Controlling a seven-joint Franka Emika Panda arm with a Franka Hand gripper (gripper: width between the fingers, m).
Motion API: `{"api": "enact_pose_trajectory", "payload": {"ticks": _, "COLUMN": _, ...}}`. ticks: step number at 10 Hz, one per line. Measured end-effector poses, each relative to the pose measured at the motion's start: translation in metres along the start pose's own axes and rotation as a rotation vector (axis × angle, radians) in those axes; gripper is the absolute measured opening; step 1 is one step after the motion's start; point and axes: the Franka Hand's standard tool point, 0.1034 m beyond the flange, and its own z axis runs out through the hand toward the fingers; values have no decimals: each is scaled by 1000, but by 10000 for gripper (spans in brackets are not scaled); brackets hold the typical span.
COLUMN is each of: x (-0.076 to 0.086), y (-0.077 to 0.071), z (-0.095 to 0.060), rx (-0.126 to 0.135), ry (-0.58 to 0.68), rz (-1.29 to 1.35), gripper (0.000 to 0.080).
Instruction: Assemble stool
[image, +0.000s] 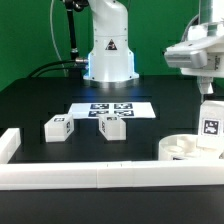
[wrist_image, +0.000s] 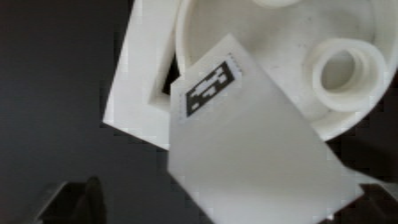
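Observation:
The white round seat (image: 180, 148) lies at the exterior view's right, against the front rail. One white leg (image: 210, 126) with a square tag stands upright on it. My gripper (image: 207, 92) hangs open just above that leg. In the wrist view the leg (wrist_image: 249, 140) rises between my dark fingertips (wrist_image: 80, 198), with a gap showing at its side, and the seat (wrist_image: 267, 35) with a round hole (wrist_image: 347, 70) lies behind it. Two more tagged legs (image: 58, 127) (image: 112, 127) lie on the black table near the middle.
The marker board (image: 112, 110) lies flat behind the two loose legs. A long white rail (image: 100, 178) runs along the front, and another rail (image: 9, 146) stands at the exterior view's left. The arm's base (image: 108, 50) stands at the back.

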Motion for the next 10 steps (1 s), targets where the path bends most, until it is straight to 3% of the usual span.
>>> {"api": "enact_pose_trajectory", "payload": {"ticks": 5, "x": -6, "y": -2, "z": 2, "rx": 3, "ry": -1, "rz": -299, "gripper": 649}}
{"api": "enact_pose_trajectory", "payload": {"ticks": 7, "x": -22, "y": -8, "z": 11, "rx": 9, "ry": 6, "rz": -565, "gripper": 649}}
{"api": "enact_pose_trajectory", "payload": {"ticks": 8, "x": -20, "y": -7, "z": 10, "rx": 9, "ry": 7, "rz": -499, "gripper": 649}}
{"api": "enact_pose_trajectory", "payload": {"ticks": 10, "x": -21, "y": -8, "z": 11, "rx": 10, "ry": 7, "rz": -487, "gripper": 374}}
